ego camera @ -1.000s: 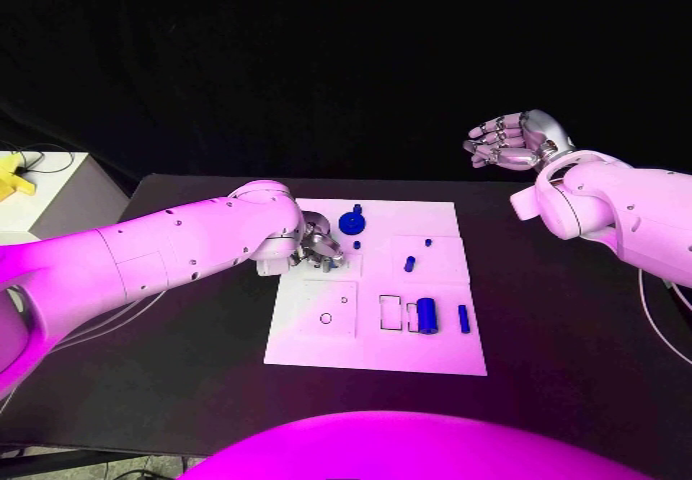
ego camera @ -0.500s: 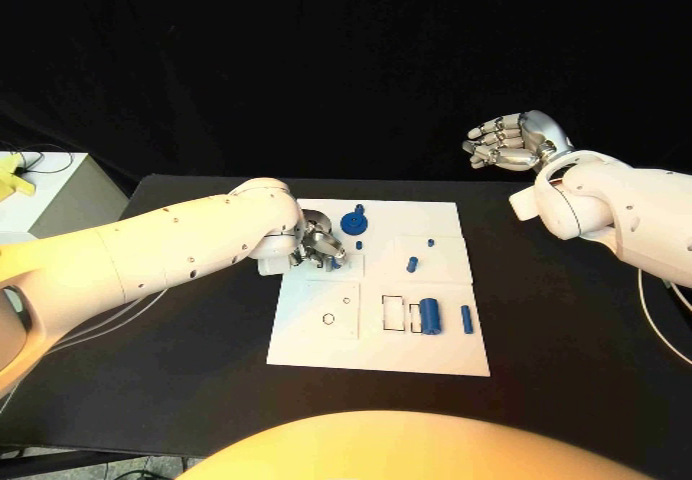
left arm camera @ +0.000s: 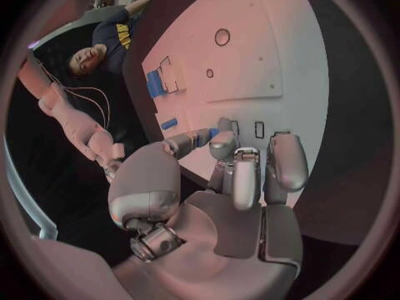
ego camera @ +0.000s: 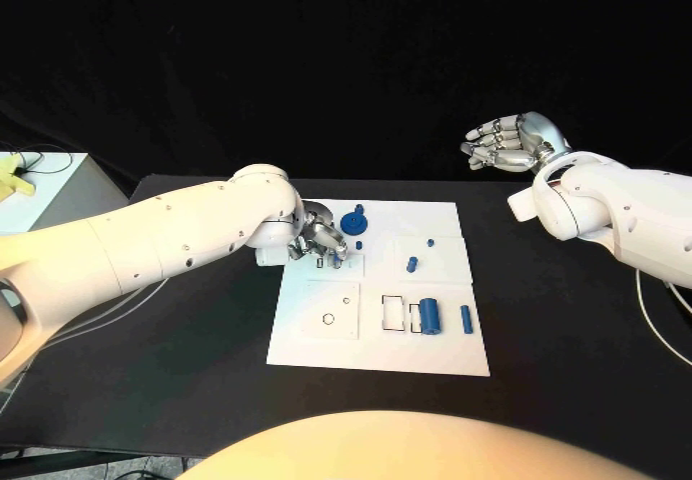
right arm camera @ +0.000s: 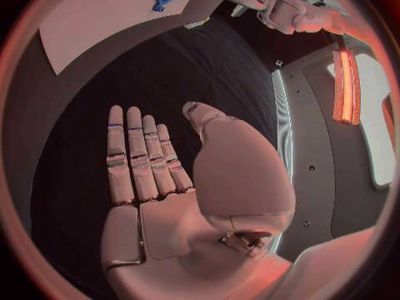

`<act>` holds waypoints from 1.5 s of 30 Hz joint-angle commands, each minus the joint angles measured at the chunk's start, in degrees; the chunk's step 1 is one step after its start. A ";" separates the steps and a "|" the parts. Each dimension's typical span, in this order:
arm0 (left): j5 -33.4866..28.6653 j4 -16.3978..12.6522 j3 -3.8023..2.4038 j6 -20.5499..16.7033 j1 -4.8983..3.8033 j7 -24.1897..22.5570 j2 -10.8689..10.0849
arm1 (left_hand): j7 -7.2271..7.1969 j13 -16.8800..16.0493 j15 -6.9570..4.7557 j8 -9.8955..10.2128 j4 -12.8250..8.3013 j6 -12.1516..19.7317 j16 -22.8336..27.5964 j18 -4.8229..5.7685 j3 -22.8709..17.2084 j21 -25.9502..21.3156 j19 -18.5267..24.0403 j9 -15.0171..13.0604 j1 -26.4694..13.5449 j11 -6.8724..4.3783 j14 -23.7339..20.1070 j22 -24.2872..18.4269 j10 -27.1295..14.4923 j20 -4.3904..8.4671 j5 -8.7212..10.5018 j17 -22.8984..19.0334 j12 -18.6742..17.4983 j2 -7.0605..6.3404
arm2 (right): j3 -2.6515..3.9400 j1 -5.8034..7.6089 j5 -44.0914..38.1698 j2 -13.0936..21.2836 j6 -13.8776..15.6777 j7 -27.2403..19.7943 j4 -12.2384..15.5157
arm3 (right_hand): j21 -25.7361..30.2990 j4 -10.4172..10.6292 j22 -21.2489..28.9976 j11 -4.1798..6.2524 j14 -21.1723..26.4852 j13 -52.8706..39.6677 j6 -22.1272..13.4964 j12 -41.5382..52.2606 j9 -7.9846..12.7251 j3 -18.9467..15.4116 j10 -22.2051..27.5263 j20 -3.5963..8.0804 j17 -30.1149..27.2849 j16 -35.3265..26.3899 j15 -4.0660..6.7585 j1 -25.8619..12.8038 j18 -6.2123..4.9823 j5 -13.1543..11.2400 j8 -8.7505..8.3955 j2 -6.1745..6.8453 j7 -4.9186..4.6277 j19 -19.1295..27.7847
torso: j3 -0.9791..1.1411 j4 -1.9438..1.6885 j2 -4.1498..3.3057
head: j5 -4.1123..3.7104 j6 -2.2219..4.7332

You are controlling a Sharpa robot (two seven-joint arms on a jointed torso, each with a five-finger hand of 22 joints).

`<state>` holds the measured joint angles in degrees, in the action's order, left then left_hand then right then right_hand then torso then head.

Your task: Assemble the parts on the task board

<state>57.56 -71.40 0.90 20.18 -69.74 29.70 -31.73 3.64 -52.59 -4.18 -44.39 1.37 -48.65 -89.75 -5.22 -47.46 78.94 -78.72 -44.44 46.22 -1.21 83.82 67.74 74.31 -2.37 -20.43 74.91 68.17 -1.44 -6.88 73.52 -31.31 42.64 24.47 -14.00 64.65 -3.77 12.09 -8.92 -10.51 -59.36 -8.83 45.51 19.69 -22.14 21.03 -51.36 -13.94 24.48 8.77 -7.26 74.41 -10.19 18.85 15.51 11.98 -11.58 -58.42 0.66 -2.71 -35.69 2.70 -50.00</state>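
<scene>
left robot hand: the left robot hand (ego camera: 320,243) is down on the upper-left part of the task board (ego camera: 332,345), fingertips bunched over a small blue part (ego camera: 335,256). looks pinched, honestly can't tell for sure whether it's gripped or just touched.
right robot hand: the right robot hand (ego camera: 508,140) is parked up off the bench (ego camera: 173,330), well away from the board, fingers apart, nothing in it.
where the bits are: blue knob piece (ego camera: 355,222) stands just beside the left fingers, a little peg (ego camera: 411,264) mid-board, a fat cylinder (ego camera: 427,315) and a thin bar (ego camera: 464,318) lower right.
handling guess: these look like hard, light plastic, probably slick. I'd take the small one by its sides with fingertips only and keep it upright for its slot.
watch out: easy to flick away or bump the knob.
</scene>
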 commanded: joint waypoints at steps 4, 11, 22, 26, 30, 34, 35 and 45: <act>-1.37 1.09 -0.34 8.22 -1.02 -0.30 0.28 | -1.00 -0.30 0.02 -0.05 -2.69 -1.37 -0.25 0.67 -6.40 -0.02 0.06 0.15 2.88 -0.08 6.18 -0.09 0.27 0.11 -0.26 15.09 0.47 1.89 | 0.03 -0.06 0.03 -0.10 -0.78 -0.45 -0.12 | 0.01 -0.39 0.05 -0.06 -0.15 0.05 -0.29 -0.08 0.07 -0.09 -0.41 0.06 -0.09 -0.34 -0.41 -0.52 -0.35 0.26 -0.26 0.06 -2.58 0.33 | 0.03 0.00 -0.01 | -0.04 0.00; -6.66 7.50 -0.30 17.33 -1.99 0.50 3.07 | -0.98 0.20 0.02 -0.02 -2.66 -1.39 -0.25 0.60 -6.42 -0.22 0.27 0.17 2.86 -0.06 6.18 -0.48 0.06 0.10 -0.27 15.09 0.17 1.87 | 0.03 -0.17 0.03 -0.35 -0.82 -0.50 -0.21 | 0.01 -0.39 0.05 -0.06 -0.15 0.05 -0.29 -0.08 0.07 -0.09 -0.41 0.06 -0.09 -0.34 -0.41 -0.52 -0.35 0.26 -0.26 0.06 -2.58 0.33 | 0.04 0.11 0.04 | 0.07 0.00; -9.83 13.70 0.14 19.06 -2.43 0.80 6.49 | -0.96 -0.65 0.04 0.02 -2.60 -1.51 -0.25 0.76 -6.44 0.16 -0.10 0.21 2.83 -0.05 6.18 0.30 0.46 0.10 -0.41 15.09 0.65 1.89 | 0.03 -0.21 0.03 -0.56 -0.68 -0.63 -0.26 | 0.01 -0.39 0.05 -0.06 -0.15 0.05 -0.29 -0.08 0.07 -0.09 -0.41 0.06 -0.09 -0.34 -0.41 -0.52 -0.35 0.26 -0.26 0.06 -2.58 0.33 | 0.09 0.03 -0.01 | -0.04 0.00; -10.33 14.63 0.69 17.09 -2.47 0.79 7.47 | -0.98 -1.20 0.04 0.03 -2.58 -1.74 -0.25 0.84 -6.47 0.36 -0.30 0.24 2.75 -0.06 6.18 0.69 0.80 0.10 -0.66 15.09 0.99 1.91 | 0.03 -0.21 0.03 -0.67 -0.60 -0.75 -0.28 | 0.01 -0.41 0.27 -0.09 -0.14 0.29 -0.36 -0.06 0.12 -0.14 -0.38 0.03 -0.23 -0.45 -0.44 -0.63 -0.34 0.37 -0.30 0.03 -2.61 0.34 | 0.02 0.01 -0.01 | -0.08 0.00; -10.17 14.57 1.09 14.33 -2.48 0.68 7.85 | -0.99 -1.45 0.04 0.03 -2.57 -1.82 -0.25 0.85 -6.48 0.41 -0.34 0.25 2.72 -0.07 6.18 0.78 0.94 0.10 -0.74 15.09 1.15 1.91 | 0.03 -0.21 0.03 -0.74 -0.57 -0.83 -0.29 | 0.01 -0.41 0.27 -0.09 -0.14 0.29 -0.36 -0.06 0.12 -0.14 -0.38 0.03 -0.23 -0.45 -0.44 -0.63 -0.34 0.37 -0.30 0.03 -2.61 0.34 | 0.02 0.02 0.00 | -0.18 0.00; -8.55 14.21 1.25 11.99 -2.49 0.61 7.91 | -0.99 -1.62 0.03 0.03 -2.56 -1.91 -0.25 0.89 -6.49 0.51 -0.45 0.25 2.68 -0.08 6.18 0.97 1.06 0.11 -0.82 15.09 1.26 1.93 | 0.03 -0.21 0.03 -0.74 -0.57 -0.88 -0.25 | 0.01 -0.41 0.27 -0.09 -0.14 0.29 -0.36 -0.06 0.12 -0.14 -0.38 0.03 -0.23 -0.45 -0.44 -0.63 -0.34 0.37 -0.30 0.03 -2.61 0.34 | 0.03 0.00 0.00 | -0.14 0.00; -8.05 14.13 1.28 11.63 -2.49 0.61 7.89 | -0.99 -1.62 0.03 0.03 -2.56 -1.91 -0.25 0.89 -6.49 0.51 -0.45 0.25 2.68 -0.08 6.18 0.97 1.06 0.11 -0.82 15.09 1.26 1.93 | 0.03 -0.21 0.03 -0.73 -0.57 -0.89 -0.23 | 0.01 -0.41 0.27 -0.09 -0.14 0.29 -0.36 -0.06 0.12 -0.14 -0.38 0.03 -0.23 -0.45 -0.44 -0.63 -0.34 0.37 -0.30 0.03 -2.61 0.34 | 0.04 -0.01 0.00 | -0.13 0.00; -5.63 13.32 1.53 10.58 -2.49 0.70 7.91 | -1.01 -1.77 0.01 0.03 -2.55 -1.99 -0.25 0.89 -6.52 0.52 -0.46 0.26 2.65 -0.10 6.18 0.99 1.16 0.12 -0.90 15.09 1.36 1.96 | 0.03 -0.21 0.03 -0.74 -0.61 -0.92 -0.23 | 0.01 -0.41 0.27 -0.09 -0.14 0.29 -0.36 -0.06 0.12 -0.14 -0.38 0.03 -0.23 -0.45 -0.44 -0.63 -0.34 0.37 -0.30 0.03 -2.61 0.34 | 0.03 -0.04 -0.01 | -0.10 0.00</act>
<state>50.37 -57.88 2.43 32.04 -72.18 30.43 -23.98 3.87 -54.30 -4.18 -44.21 1.43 -48.89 -89.75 -5.22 -47.53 79.15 -78.72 -44.26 46.55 -1.24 83.83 68.67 75.19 -2.37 -20.91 74.91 69.22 -1.77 -6.88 73.31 -31.30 41.94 24.34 -14.13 64.41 -3.77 11.92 -8.70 -10.51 -59.36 -8.59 45.51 19.69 -22.08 20.87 -51.36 -13.94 24.30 8.42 -7.26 74.42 -10.19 18.85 15.51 11.98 -11.58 -58.42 0.70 -2.77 -35.69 2.54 -50.00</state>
